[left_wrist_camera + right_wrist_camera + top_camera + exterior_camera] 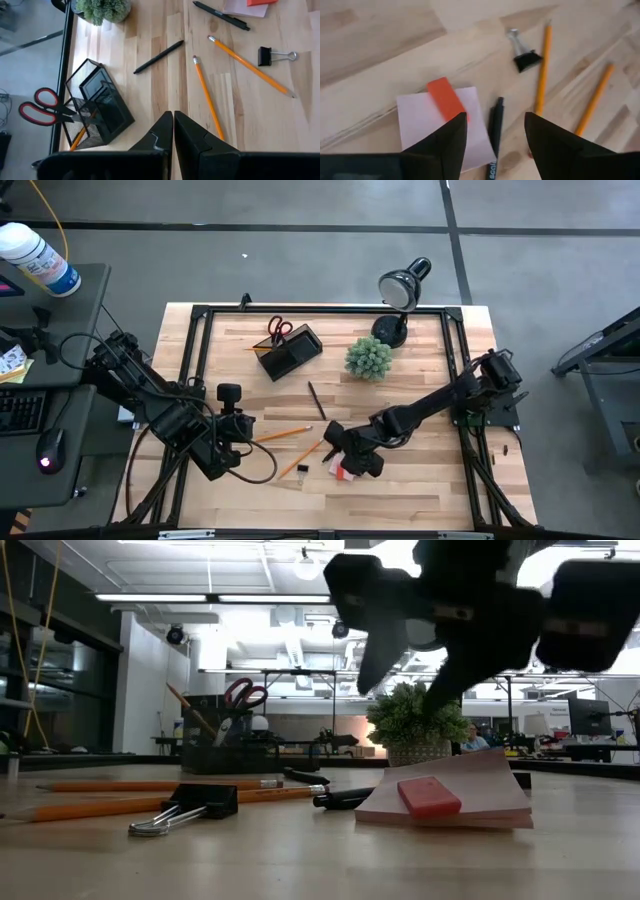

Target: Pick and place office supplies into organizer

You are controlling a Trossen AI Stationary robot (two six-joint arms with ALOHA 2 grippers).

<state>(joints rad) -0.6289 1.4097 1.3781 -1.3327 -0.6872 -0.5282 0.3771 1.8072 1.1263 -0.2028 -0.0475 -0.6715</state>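
From above, the right end effector (345, 456) hangs spread over the pink sticky-note pad (345, 471), hiding most of it; the organizer (289, 351) holds scissors (279, 329). The low view shows a red eraser (429, 796) lying on the pad. The left wrist view shows the left end effector (173, 118) pressed together, two pencils (207, 96), two pens (158, 57) and one binder clip (266, 55) on the bench (150, 30).

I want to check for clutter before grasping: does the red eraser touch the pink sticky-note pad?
Touching. The low view shows the red eraser lying flat on top of the pink sticky-note pad, with no gap.
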